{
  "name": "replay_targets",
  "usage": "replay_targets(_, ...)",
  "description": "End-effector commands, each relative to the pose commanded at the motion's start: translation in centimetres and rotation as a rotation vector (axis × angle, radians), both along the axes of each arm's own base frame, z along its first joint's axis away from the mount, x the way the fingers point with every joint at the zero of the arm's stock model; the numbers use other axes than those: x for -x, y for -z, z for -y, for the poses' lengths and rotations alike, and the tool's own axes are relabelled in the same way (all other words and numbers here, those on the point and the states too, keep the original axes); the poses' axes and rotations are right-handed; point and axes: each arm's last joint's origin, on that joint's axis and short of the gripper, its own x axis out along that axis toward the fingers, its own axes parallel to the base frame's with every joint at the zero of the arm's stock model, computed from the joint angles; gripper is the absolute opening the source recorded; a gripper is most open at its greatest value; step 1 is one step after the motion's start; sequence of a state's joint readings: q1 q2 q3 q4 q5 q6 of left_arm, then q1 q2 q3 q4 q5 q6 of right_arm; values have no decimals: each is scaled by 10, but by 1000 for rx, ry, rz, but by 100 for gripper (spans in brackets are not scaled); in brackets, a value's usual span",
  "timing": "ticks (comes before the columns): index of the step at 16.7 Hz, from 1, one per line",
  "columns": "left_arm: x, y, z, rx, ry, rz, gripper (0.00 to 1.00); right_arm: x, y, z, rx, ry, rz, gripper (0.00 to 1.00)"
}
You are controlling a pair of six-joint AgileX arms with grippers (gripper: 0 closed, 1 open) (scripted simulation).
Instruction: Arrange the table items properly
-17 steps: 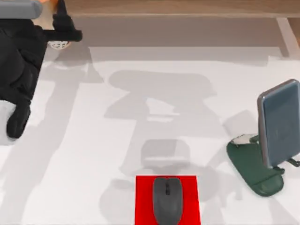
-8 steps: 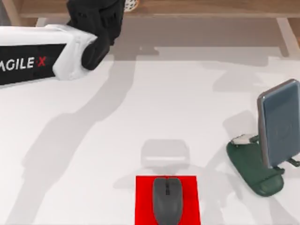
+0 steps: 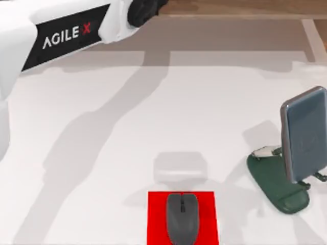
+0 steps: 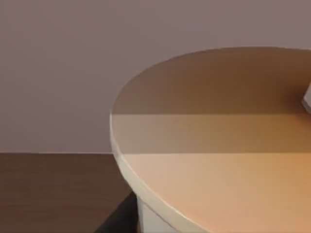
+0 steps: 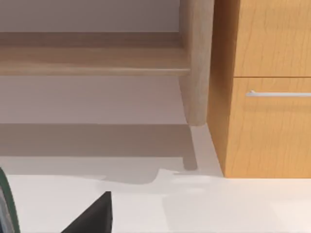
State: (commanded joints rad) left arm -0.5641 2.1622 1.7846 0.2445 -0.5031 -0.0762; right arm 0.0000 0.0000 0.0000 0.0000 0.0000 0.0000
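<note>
The mouse (image 3: 182,218) sits centred on the red pad (image 3: 156,217) at the desk's near edge, and the phone (image 3: 304,133) leans upright in the green stand (image 3: 273,185) on the right, so 2 items look placed. The cup (image 4: 214,145) looms in the left wrist view. The left arm (image 3: 66,33) reaches toward the wooden shelf (image 3: 235,7); I cannot tell either gripper's state. The desk (image 3: 102,153) is white.

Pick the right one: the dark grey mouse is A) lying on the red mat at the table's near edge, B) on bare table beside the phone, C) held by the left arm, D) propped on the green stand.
A: the mouse lies flat on the red mat at the bottom middle of the top view, while the green stand at the right holds the phone.
</note>
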Motion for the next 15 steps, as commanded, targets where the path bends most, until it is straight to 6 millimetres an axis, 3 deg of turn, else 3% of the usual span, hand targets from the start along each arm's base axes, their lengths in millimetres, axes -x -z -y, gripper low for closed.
replay_targets(9,-6,-5,1,-12,-10,-25,0,0,0,0,0,0,0,100)
replay_targets(15,18,-12,-5,2,-34,-65,0,0,0,0,0,0,0,100)
